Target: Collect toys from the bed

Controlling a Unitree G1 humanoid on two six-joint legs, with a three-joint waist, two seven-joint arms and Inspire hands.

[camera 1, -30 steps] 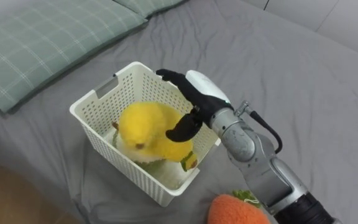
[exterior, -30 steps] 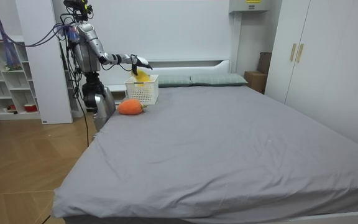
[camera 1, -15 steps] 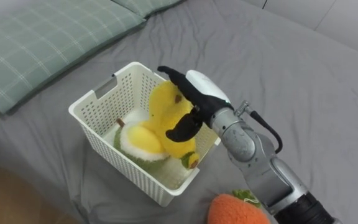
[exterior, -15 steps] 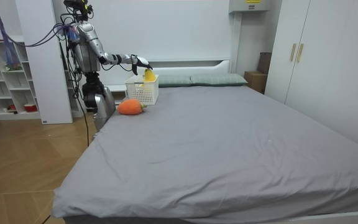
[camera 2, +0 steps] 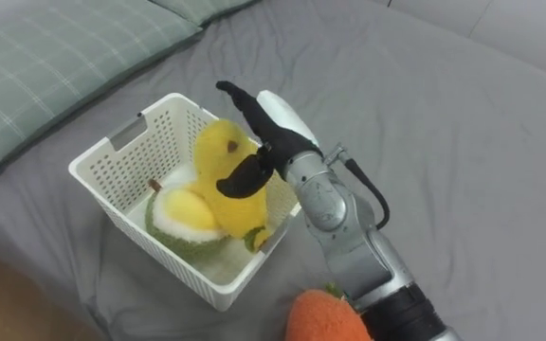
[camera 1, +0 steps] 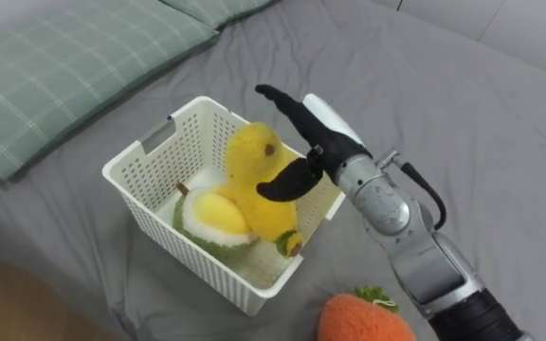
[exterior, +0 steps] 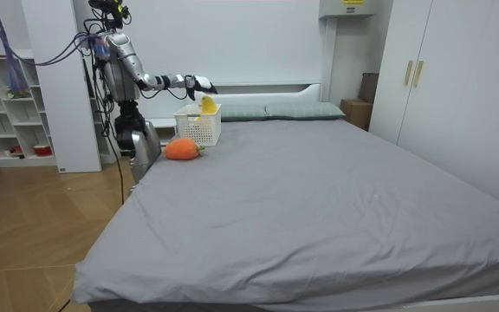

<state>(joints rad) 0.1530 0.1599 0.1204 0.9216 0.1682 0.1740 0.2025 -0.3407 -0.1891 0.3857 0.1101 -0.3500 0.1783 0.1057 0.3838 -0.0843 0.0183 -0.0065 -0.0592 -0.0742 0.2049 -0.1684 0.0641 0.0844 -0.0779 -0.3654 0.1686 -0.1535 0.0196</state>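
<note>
A white lattice basket (camera 1: 145,152) stands on the grey bed near its edge. Inside it a yellow plush toy (camera 1: 254,175) leans upright against the right wall, beside a green and white plush (camera 1: 207,223). My right hand (camera 1: 316,133) hovers open just above the basket's right rim, fingers straight and thumb hanging beside the yellow toy, holding nothing. An orange carrot plush (camera 1: 363,320) with green leaves lies on the bed in front of the basket, under my right forearm. In the room view I stand at the bedside with my right hand (exterior: 199,84) stretched over the basket (exterior: 197,128).
A green checked pillow (camera 1: 64,57) lies left of the basket. The grey bedsheet (camera 1: 463,123) spreads wide to the right. In the room view a white shelf unit (exterior: 7,104) stands behind me and a wardrobe (exterior: 440,78) is at the room view's right.
The yellow toy has tipped up from lying over the green and white plush in the basket and now leans upright. My right hand has lifted slightly up and right, off the toy.
</note>
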